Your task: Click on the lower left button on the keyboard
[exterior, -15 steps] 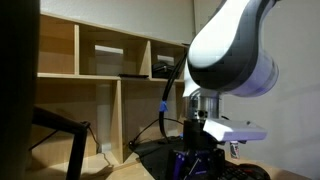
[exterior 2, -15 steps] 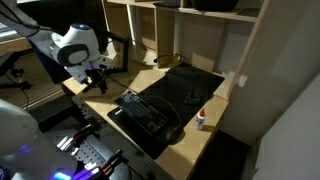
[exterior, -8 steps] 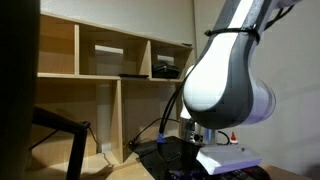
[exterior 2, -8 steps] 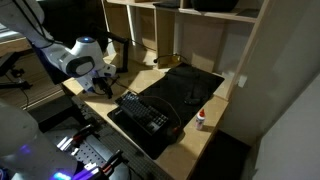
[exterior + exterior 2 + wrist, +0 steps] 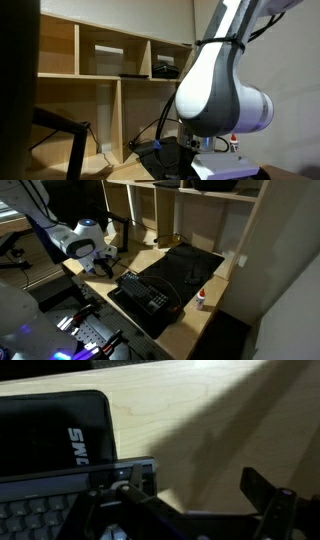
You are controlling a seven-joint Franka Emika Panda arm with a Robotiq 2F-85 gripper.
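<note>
In an exterior view, the white Franka arm (image 5: pixel 215 90) sits close to the lens and fills the frame from 12 to 5 o'clock. Behind it, wooden shelving (image 5: pixel 100 70) spans 9 to 1 o'clock, with dark items on 1 shelf. What hangs under the arm at 6 o'clock is too dark to read.

In an exterior view from above, the keyboard (image 5: pixel 146 292) lies slantwise near the frame's centre on the pale wooden tabletop (image 5: pixel 150 258). It runs along the 7 o'clock edge of a large black mat (image 5: pixel 190 265). The arm reaches in from 10 o'clock, and the tool (image 5: pixel 105 268) hangs just beside the keyboard's 10 o'clock end. Whether it touches a key cannot be told from here. A small white bottle (image 5: pixel 201 299) with a red cap stands at 3 o'clock from the keyboard, near the mat's edge.

In the wrist view, the keyboard takes up 7 to 8 o'clock, with its corner reaching toward the centre. The mat, with pale lettering, sits at 10 o'clock against the keyboard's far edge. Bare wood covers 12 to 4 o'clock. The tool's 2 fingers (image 5: pixel 265 495) come up from 6 o'clock and stand apart with nothing between them. 1 is over the keyboard's corner and the other is over bare wood.
</note>
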